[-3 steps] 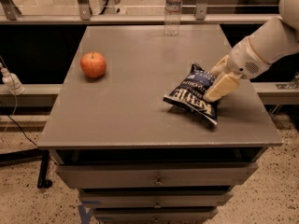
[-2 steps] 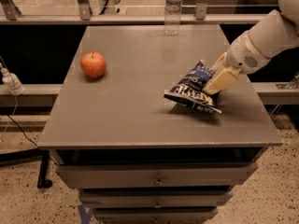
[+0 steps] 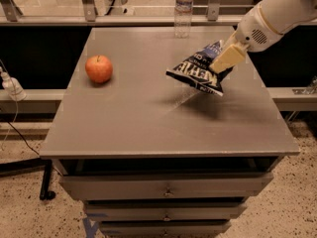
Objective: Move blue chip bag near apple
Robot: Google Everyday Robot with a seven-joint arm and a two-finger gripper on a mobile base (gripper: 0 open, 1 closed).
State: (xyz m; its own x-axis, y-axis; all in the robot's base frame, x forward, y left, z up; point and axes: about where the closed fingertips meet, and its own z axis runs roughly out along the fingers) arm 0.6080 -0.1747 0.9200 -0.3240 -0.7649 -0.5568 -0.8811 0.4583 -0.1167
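The claw (image 3: pixel 225 61), clamped on the blue chip bag (image 3: pixel 195 73), holds it above the table (image 3: pixel 148 123), right of centre; open surface runs left to the apple (image 3: pixel 99 69).

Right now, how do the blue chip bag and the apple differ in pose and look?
The blue chip bag hangs tilted above the table, clamped in the gripper toward the picture's right. The apple sits upright on the table toward the picture's left, untouched. The bag is dark blue and crinkled, while the apple is red-orange, smooth and round. The bag looks wider than the apple. Both are over the same tabletop, well apart.
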